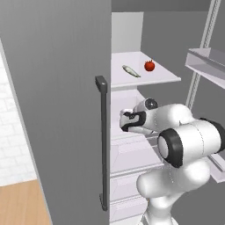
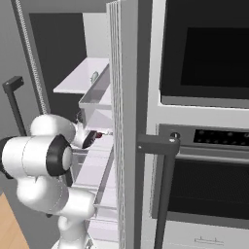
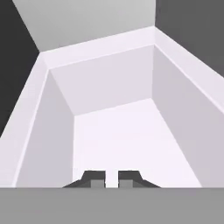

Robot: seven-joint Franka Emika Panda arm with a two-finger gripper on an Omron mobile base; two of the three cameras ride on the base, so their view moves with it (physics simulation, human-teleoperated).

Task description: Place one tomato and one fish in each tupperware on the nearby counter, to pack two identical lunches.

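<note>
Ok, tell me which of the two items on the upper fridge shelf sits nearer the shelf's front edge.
The fish. It lies slantwise close to the front edge of the white shelf, left of the tomato, which sits farther back.

tool (image 3: 112, 178) tips cut by bottom edge of hand view, narrow gap between, nothing seen held. tool in plain view between fridge door (image 1: 57, 110) edge and own wrist in left base view. fish (image 2: 94, 76) in right base view mostly hidden by door shelf (image 2: 97, 99). wooden surface (image 1: 24, 204) cut by frame corner.
</note>
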